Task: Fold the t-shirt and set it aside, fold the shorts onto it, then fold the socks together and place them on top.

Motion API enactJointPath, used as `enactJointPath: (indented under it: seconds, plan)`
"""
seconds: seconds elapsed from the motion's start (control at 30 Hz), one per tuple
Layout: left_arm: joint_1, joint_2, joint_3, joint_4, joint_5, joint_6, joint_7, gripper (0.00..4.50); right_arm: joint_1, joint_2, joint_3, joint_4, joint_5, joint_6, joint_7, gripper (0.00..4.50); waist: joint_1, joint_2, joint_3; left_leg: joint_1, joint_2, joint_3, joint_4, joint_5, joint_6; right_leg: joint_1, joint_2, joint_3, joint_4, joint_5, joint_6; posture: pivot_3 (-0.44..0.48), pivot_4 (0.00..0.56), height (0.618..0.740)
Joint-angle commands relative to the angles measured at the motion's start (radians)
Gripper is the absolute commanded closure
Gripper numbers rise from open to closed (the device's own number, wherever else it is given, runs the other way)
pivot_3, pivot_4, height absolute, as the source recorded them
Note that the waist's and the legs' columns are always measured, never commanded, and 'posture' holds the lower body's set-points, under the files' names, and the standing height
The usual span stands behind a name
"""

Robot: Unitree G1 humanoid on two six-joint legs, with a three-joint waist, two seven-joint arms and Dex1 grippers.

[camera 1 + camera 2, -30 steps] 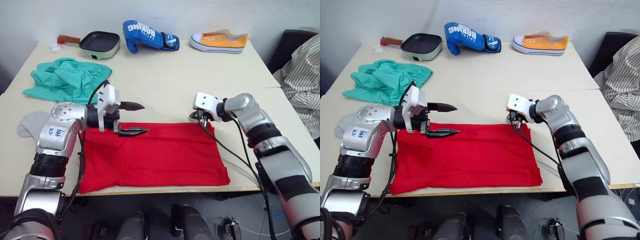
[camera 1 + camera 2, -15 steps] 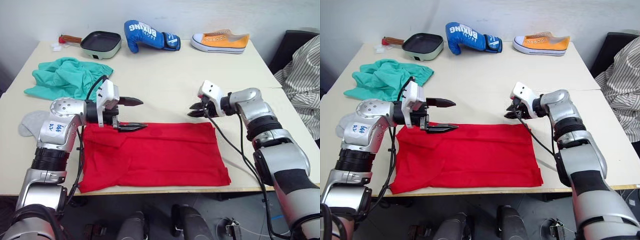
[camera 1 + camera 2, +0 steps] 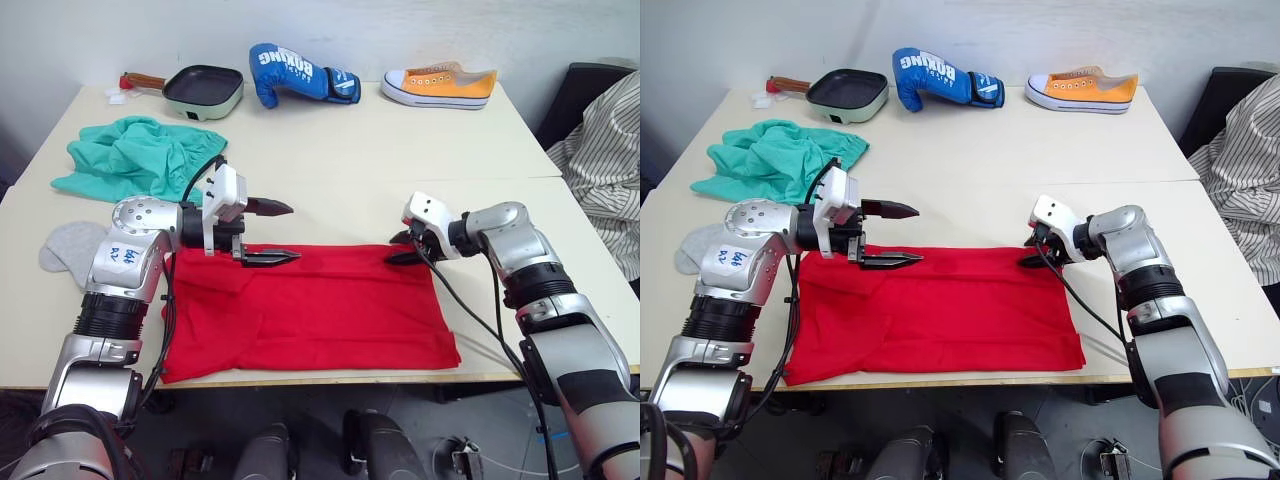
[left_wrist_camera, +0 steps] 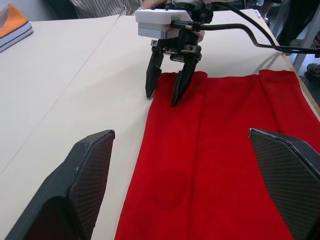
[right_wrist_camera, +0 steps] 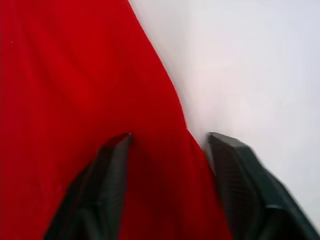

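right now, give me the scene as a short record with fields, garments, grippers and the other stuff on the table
t-shirt: red t-shirt, lying flat at the table's near edge
shorts: teal-green shorts, crumpled, far left
socks: grey socks, beside the left arm
left gripper: left gripper, open over the shirt's far left edge
right gripper: right gripper, open at the shirt's far right corner
other items: pan, boxing glove, sneaker along the far edge

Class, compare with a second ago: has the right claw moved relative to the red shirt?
Yes. The right claw moved sideways and slightly down onto the shirt, now open astride its far right corner.
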Motion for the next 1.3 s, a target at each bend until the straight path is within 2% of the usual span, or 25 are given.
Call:
enactJointPath:
  seconds: [0.03, 0.17, 0.3, 0.47, 0.63, 0.77, 0.87, 0.97, 1.07, 1.23, 1.3]
  plan:
    - [-0.018, 0.009, 0.015, -0.022, 0.001, -0.015, -0.003, 0.0, 0.026, -0.004, 0.022, -0.002, -0.024, 0.009, -0.005, 3.28, 0.0, 0.0, 0.0, 0.0, 0.0, 0.0, 0.0, 0.0, 0.0, 0.0, 0.0, 0.0, 0.0, 0.0, 0.0, 0.0, 0.15, 0.74]
    - [-0.015, 0.009, 0.014, -0.025, 0.004, -0.016, 0.0, 0.0, 0.022, -0.005, 0.032, -0.015, -0.028, -0.01, 0.015, 4.45, -0.001, 0.0, 0.0, 0.0, 0.0, 0.0, 0.001, 0.0, 0.0, 0.0, 0.0, 0.0, 0.001, 0.0, 0.0, 0.0, 0.15, 0.74]
    - [-0.018, 0.008, 0.014, -0.019, 0.008, -0.02, 0.001, 0.0, -0.027, -0.007, 0.06, 0.072, -0.073, -0.113, -0.015, 4.45, -0.002, 0.0, 0.0, 0.0, 0.0, 0.0, 0.001, 0.0, 0.0, 0.0, 0.0, 0.0, 0.001, 0.0, 0.0, 0.0, 0.15, 0.74]
    - [-0.019, 0.003, 0.015, -0.003, 0.025, -0.034, 0.018, 0.0, -0.161, 0.019, 0.109, 0.312, -0.18, -0.338, -0.216, 4.45, -0.002, 0.0, 0.0, 0.0, 0.0, 0.0, 0.001, 0.0, 0.0, 0.0, 0.0, 0.0, 0.001, 0.0, 0.0, 0.0, 0.15, 0.74]
    - [-0.017, 0.0, 0.011, 0.005, 0.046, -0.033, 0.047, 0.0, -0.243, 0.086, 0.08, 0.455, -0.203, -0.417, -0.416, 4.45, -0.005, 0.0, 0.0, -0.001, 0.0, 0.0, 0.0, 0.0, 0.0, -0.001, 0.0, 0.0, 0.001, 0.0, 0.0, 0.0, 0.15, 0.74]
    - [-0.023, -0.001, 0.006, 0.011, 0.053, -0.023, 0.054, 0.0, -0.249, 0.103, 0.056, 0.482, -0.185, -0.412, -0.362, 4.45, -0.005, 0.0, 0.0, -0.001, 0.0, 0.0, 0.0, 0.0, 0.0, -0.002, 0.0, 0.0, 0.001, 0.0, 0.0, 0.0, 0.15, 0.74]
    - [-0.045, -0.001, -0.002, 0.063, 0.076, -0.03, 0.055, 0.0, -0.245, 0.086, 0.033, 0.47, -0.178, -0.406, -0.347, 3.8, -0.005, 0.0, 0.0, -0.001, 0.0, 0.0, 0.0, 0.0, 0.0, -0.001, 0.0, 0.0, 0.001, 0.0, 0.0, 0.0, 0.15, 0.74]
    - [-0.089, -0.007, -0.01, 0.135, 0.1, -0.05, 0.051, 0.0, -0.235, 0.047, -0.014, 0.424, -0.148, -0.389, -0.341, 2.83, -0.001, 0.0, 0.0, -0.001, 0.0, 0.0, 0.0, 0.0, 0.0, -0.002, 0.0, 0.0, 0.001, 0.0, 0.0, 0.0, 0.15, 0.74]
    - [-0.156, -0.009, -0.028, 0.303, 0.152, -0.157, 0.026, 0.0, -0.14, -0.022, -0.104, 0.216, -0.052, -0.248, -0.28, 1.76, 0.005, 0.0, 0.0, -0.002, 0.0, 0.0, 0.0, 0.0, 0.0, -0.002, 0.0, -0.001, 0.0, 0.0, 0.0, 0.0, 0.15, 0.74]
    - [-0.302, -0.025, -0.06, 0.634, 0.243, -0.332, -0.003, 0.0, 0.289, -0.11, -0.328, -0.679, 0.148, 0.394, -0.313, 0.03, 0.028, 0.0, 0.0, -0.005, 0.0, -0.002, -0.001, 0.0, 0.0, -0.005, 0.0, -0.004, -0.001, 0.0, 0.0, 0.0, 0.15, 0.74]
    - [-0.355, -0.03, -0.076, 0.748, 0.284, -0.397, -0.018, 0.0, 0.444, -0.101, -0.455, -1.019, 0.222, 0.693, -0.371, 0.03, 0.032, 0.0, 0.0, -0.009, 0.0, -0.001, -0.002, 0.0, 0.0, -0.009, 0.0, -0.004, -0.001, 0.0, 0.0, 0.0, 0.15, 0.74]
